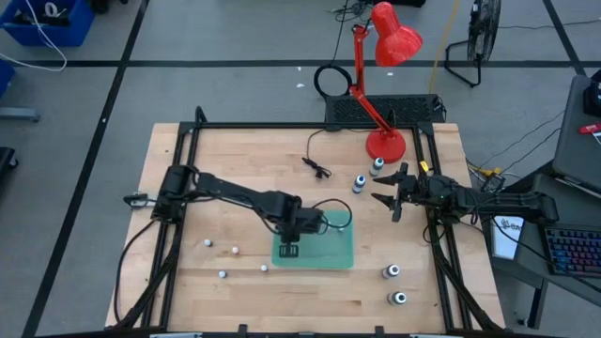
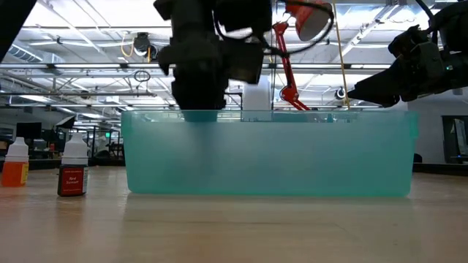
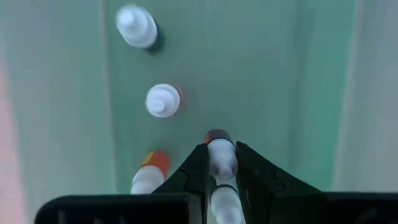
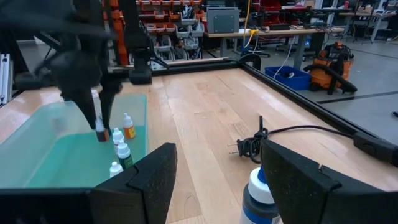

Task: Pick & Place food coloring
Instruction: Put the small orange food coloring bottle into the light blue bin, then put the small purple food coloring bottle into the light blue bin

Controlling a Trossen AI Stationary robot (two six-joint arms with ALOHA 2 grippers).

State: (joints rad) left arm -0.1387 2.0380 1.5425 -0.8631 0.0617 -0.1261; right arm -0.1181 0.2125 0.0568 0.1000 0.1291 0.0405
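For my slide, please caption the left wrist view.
Left hand shut on a small food coloring bottle inside the green tray, four bottles nearby.

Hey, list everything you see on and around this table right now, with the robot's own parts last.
Translucent green rectangular tray: one, green, middle of the table.
Tiny white-capped bottles in the tray: four standing loose, orange and green bodies showing.
Tiny white-capped bottles on the wood: four, left of the tray.
Larger dark-bodied white-topped bottles: four, two beside the lamp base, two right of the tray.
Red desk lamp: one, red, back of the table.
Black cable: one, black, behind the tray.
Left pincer: shut on a fifth tiny bottle, inside the tray.
Right pincer: open, above the bottles beside the lamp.
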